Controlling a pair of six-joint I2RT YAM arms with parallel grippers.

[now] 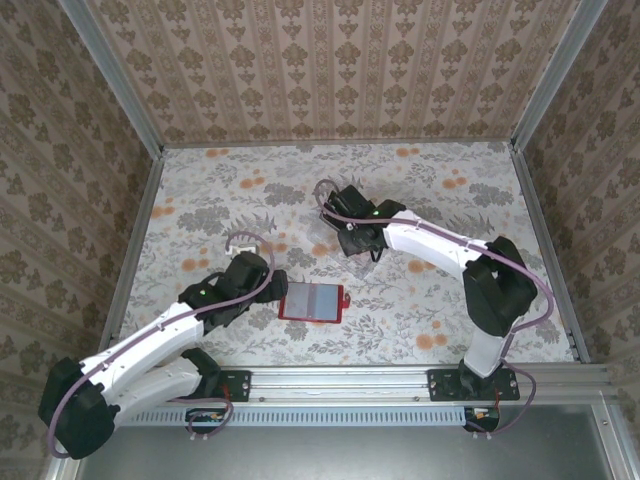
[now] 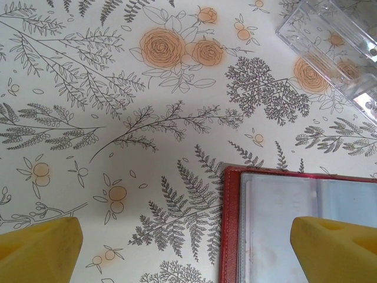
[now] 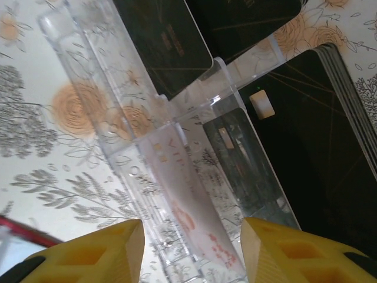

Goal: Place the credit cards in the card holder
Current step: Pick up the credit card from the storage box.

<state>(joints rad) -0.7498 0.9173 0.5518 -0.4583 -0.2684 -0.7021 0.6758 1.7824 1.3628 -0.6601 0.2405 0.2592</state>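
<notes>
Here, card holder (image 1: 312,302) open flat, long axis left-right; left jaws wide, empty; right jaws' grip unclear.

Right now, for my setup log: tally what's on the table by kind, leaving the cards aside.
Grippers: 2, left gripper and right gripper
Red card holder: 1
Clear plastic rack: 1
Total: 4

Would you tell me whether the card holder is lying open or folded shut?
Open: the card holder lies spread flat, its greyish inner pockets facing up inside the red border.
</notes>
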